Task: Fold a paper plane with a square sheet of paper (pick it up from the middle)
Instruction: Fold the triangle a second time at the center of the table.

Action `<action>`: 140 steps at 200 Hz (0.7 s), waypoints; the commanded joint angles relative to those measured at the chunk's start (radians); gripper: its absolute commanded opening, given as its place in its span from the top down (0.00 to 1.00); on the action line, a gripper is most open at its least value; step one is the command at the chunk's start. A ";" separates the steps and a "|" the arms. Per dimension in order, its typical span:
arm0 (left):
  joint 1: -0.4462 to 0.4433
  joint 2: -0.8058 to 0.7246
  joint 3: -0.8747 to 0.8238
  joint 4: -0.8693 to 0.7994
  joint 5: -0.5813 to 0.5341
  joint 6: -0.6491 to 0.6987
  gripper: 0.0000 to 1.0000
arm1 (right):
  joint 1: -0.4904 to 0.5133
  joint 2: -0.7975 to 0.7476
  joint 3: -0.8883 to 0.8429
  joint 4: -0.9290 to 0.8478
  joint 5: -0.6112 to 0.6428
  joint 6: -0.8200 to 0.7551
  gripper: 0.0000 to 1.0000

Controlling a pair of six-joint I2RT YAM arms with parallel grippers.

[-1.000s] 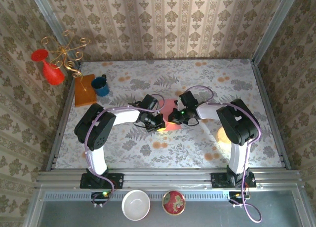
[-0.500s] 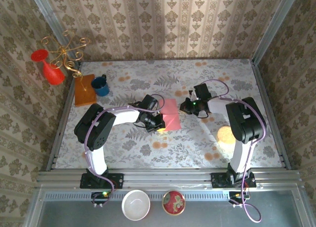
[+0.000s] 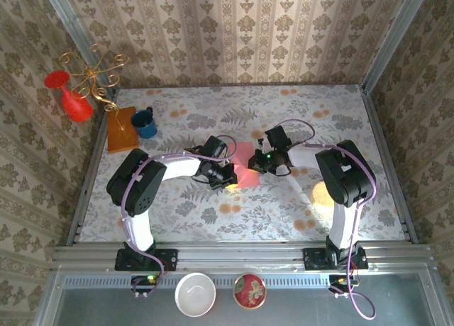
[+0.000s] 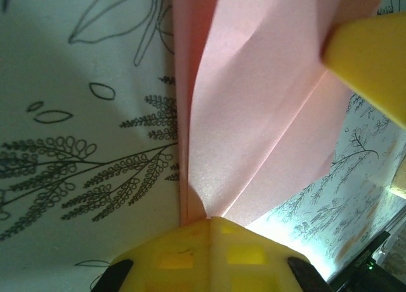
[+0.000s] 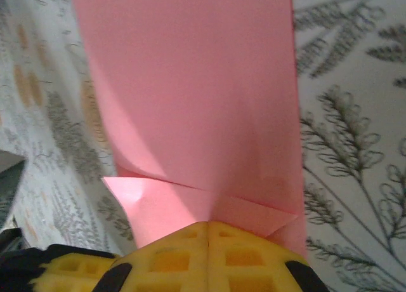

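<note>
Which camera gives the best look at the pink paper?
The left wrist camera: it shows the pink paper close up, with its creases and layered edge plain. The right wrist view gives a broad smooth stretch with one folded flap. From above it is just a small, partly covered patch.

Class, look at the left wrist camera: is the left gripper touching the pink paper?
Touching. In the left wrist view the folded pink paper runs straight to the closed yellow tips of the left gripper, with no gap between them.
</note>
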 commanded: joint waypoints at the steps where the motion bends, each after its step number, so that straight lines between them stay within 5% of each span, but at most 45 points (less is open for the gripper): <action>1: 0.001 0.019 -0.014 -0.121 -0.053 0.050 1.00 | 0.002 0.039 0.035 -0.097 0.043 -0.027 1.00; 80: 0.018 -0.132 -0.040 -0.275 -0.079 0.218 1.00 | -0.008 0.060 0.050 -0.129 0.063 -0.030 1.00; 111: 0.053 -0.228 -0.023 -0.175 -0.074 0.190 0.98 | -0.008 -0.001 0.073 -0.110 0.006 -0.012 1.00; 140: 0.060 -0.228 0.005 -0.036 -0.078 0.146 0.92 | -0.008 -0.079 0.067 -0.091 -0.002 0.045 0.86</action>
